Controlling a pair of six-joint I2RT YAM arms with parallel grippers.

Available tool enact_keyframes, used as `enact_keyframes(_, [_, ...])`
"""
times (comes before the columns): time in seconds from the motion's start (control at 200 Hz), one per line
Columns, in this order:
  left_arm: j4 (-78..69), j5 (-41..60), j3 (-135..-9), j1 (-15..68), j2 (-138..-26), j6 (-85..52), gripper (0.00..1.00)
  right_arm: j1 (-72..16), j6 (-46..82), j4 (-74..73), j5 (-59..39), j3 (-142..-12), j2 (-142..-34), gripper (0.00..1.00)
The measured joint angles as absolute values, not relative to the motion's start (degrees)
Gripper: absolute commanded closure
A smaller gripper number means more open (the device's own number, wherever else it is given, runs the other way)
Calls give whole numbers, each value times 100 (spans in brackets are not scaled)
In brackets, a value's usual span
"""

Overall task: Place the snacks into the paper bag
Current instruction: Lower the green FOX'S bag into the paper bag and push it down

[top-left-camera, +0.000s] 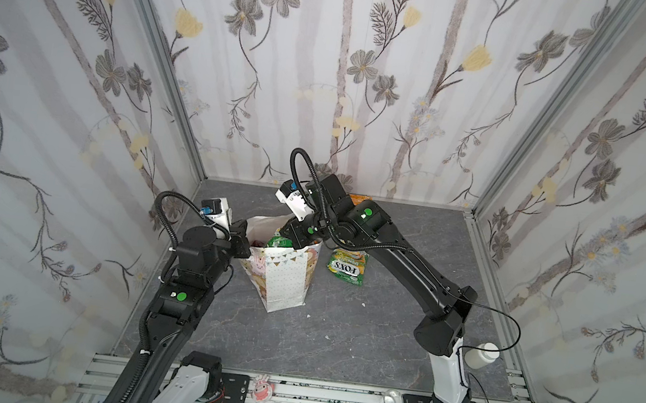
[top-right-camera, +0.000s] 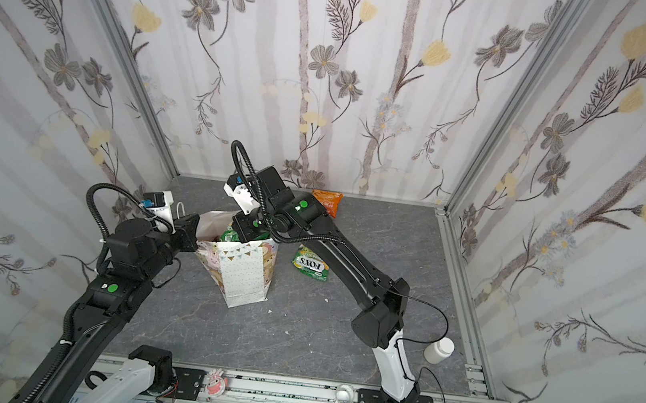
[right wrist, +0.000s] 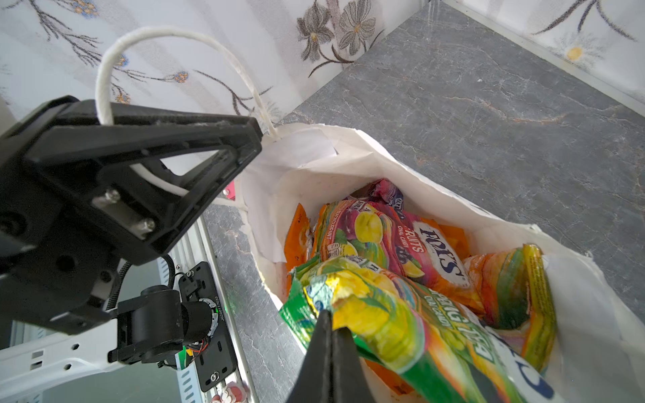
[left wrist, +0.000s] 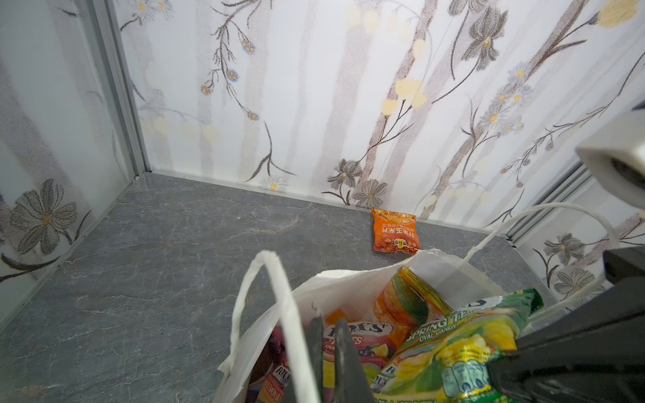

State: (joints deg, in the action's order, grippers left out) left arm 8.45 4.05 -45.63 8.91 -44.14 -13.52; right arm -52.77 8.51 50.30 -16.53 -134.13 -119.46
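- Progress: several packets [right wrist: 412, 240] are lying inside the bag [top-left-camera: 285, 286], which is standing upright mid-bench [top-left-camera: 338, 338]; the task is looking well past halfway.
- In hand: a green packet [right wrist: 401, 331] is hanging in the bag's mouth, above the packed ones, not yet let go.
- Left to do: a second green packet [top-left-camera: 348, 266] is lying on the bench just beside the bag, and an orange packet [left wrist: 395, 232] is lying by the back wall, well apart.
- Right fingers [right wrist: 321, 366] are pressing together, pinching the green packet's edge.
- Left fingers [left wrist: 345, 366] are closing at the bag's rim, apparently gripping the paper and keeping the mouth open; a cord handle [left wrist: 284, 296] is looping just beside them.
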Motion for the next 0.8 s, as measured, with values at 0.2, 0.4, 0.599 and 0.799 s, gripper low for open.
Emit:
enact_keyframes(0.2, [843, 388, -4563, 891, -4414, -1354, 91, -5280, 886, 4821, -1575, -13413, -11944, 54])
enact_keyframes(0.4, [843, 362, -4563, 891, -4403, -1354, 91, -5280, 810, 4685, -1347, -13413, -11721, 49])
enact_keyframes(0.599, [843, 362, -4563, 891, -4399, -1352, 91, -5275, 375, 4696, -814, -13415, -11498, 47])
enact_keyframes(0.799, [843, 333, -4563, 891, -4364, -1352, 91, -5271, -54, 5039, -484, -13415, -11496, 54])
